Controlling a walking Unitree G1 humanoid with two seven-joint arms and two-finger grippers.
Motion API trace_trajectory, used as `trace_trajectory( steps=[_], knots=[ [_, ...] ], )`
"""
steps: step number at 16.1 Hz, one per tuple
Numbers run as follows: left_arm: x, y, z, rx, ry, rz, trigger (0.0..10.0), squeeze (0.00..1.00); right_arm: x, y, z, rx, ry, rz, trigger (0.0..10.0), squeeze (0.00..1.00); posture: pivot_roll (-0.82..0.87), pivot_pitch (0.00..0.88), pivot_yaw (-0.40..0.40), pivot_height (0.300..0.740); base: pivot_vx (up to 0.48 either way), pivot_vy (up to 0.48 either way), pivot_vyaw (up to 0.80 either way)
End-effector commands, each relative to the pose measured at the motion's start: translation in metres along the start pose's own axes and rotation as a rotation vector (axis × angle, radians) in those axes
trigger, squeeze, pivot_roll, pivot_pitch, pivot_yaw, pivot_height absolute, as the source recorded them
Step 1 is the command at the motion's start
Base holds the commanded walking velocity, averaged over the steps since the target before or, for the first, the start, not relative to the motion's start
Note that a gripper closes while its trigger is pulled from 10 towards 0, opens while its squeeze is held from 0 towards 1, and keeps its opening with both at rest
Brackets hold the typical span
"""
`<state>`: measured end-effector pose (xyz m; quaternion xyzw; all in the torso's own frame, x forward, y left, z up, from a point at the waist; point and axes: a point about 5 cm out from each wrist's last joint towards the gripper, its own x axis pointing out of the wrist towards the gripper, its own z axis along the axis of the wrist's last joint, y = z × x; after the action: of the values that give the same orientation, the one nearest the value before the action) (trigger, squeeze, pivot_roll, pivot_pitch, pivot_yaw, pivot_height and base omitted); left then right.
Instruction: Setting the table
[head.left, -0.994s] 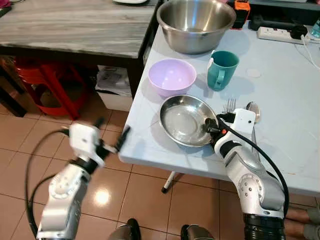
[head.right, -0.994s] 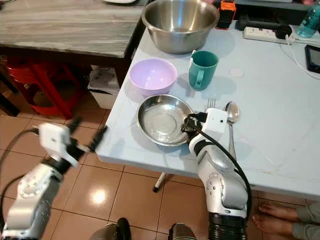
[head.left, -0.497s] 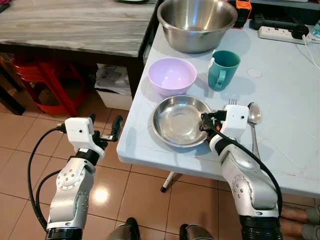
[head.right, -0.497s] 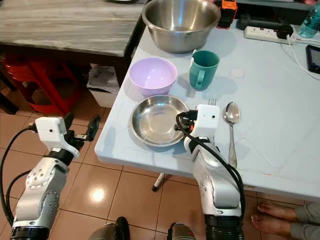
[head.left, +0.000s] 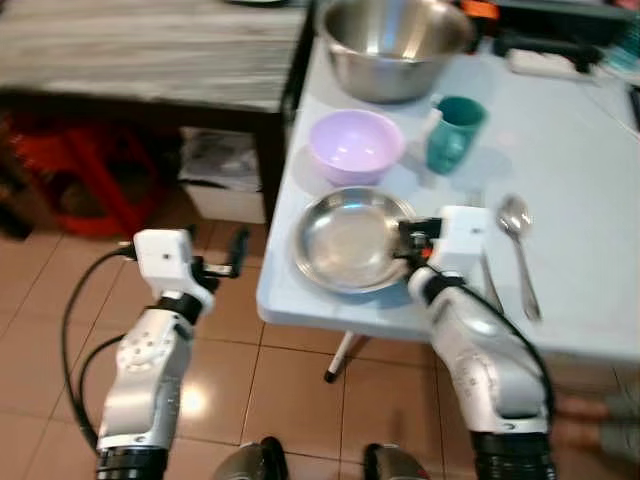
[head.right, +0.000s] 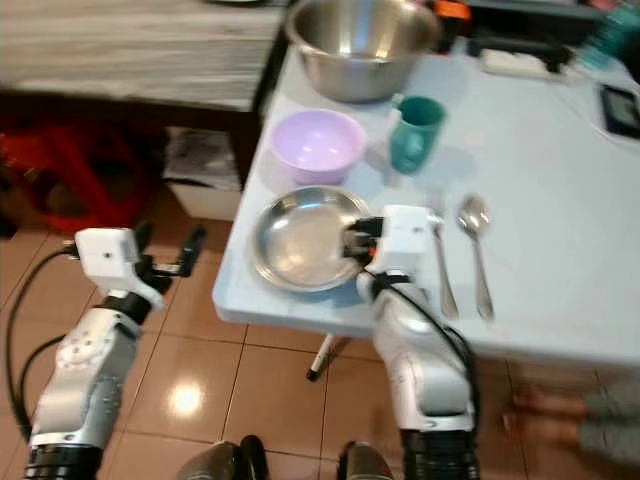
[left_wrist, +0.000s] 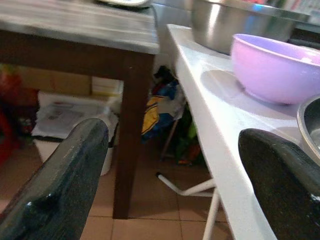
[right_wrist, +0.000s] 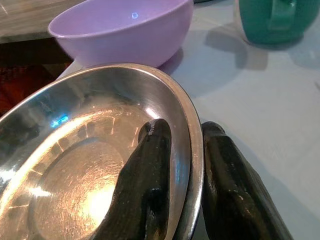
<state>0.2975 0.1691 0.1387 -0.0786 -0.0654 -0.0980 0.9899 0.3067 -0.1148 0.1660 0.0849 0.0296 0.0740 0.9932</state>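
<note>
A steel plate (head.left: 345, 240) is held just above the pale blue table (head.left: 580, 160) near its front left corner. My right gripper (head.left: 405, 243) is shut on the plate's right rim; in the right wrist view one finger (right_wrist: 150, 185) sits inside the rim and the other outside. A lilac bowl (head.left: 356, 146) and a teal mug (head.left: 456, 119) stand just behind the plate. A fork (head.right: 440, 265) and a spoon (head.left: 520, 250) lie to its right. My left gripper (head.left: 225, 265) hangs open off the table's left side, over the floor.
A big steel mixing bowl (head.left: 395, 40) stands at the table's back left. A dark wooden table (head.left: 150, 50) stands to the left, with red stools (head.left: 85, 160) and boxes under it. A power strip (head.left: 550, 60) lies at the back. Tiled floor is below.
The right gripper has drawn the steel plate leftward toward the table's corner. The camera has shifted and the picture is blurred. The left arm is still moving.
</note>
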Motion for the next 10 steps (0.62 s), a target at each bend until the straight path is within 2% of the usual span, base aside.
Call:
trace_trajectory(
  steps=[1, 3, 6, 10],
  knots=[
    [0.000, -0.008, -0.004, -0.011, 0.012, -0.027, 10.0, 0.00, -0.001, -0.010, -0.001, -0.006, -0.007, -0.041, 10.0, 0.00, -0.16, 0.195, 0.000, 0.740, 0.000, 0.379, -0.49],
    [-0.002, -0.010, -0.005, -0.013, 0.015, -0.031, 10.0, 0.00, 0.000, -0.008, -0.001, -0.009, -0.012, -0.037, 10.0, 0.00, -0.14, 0.197, 0.002, 0.740, 0.000, 0.388, -0.45],
    [-0.002, -0.012, -0.008, -0.016, 0.024, -0.036, 10.0, 0.00, -0.001, -0.007, -0.001, -0.023, -0.017, -0.031, 10.0, 0.00, -0.15, 0.195, 0.001, 0.740, 0.000, 0.398, 0.00],
    [0.001, -0.023, -0.010, -0.032, 0.024, -0.053, 10.0, 0.00, -0.001, -0.008, 0.001, -0.051, -0.046, -0.031, 10.0, 0.00, -0.16, 0.187, 0.004, 0.740, 0.000, 0.410, 0.00]
  ],
)
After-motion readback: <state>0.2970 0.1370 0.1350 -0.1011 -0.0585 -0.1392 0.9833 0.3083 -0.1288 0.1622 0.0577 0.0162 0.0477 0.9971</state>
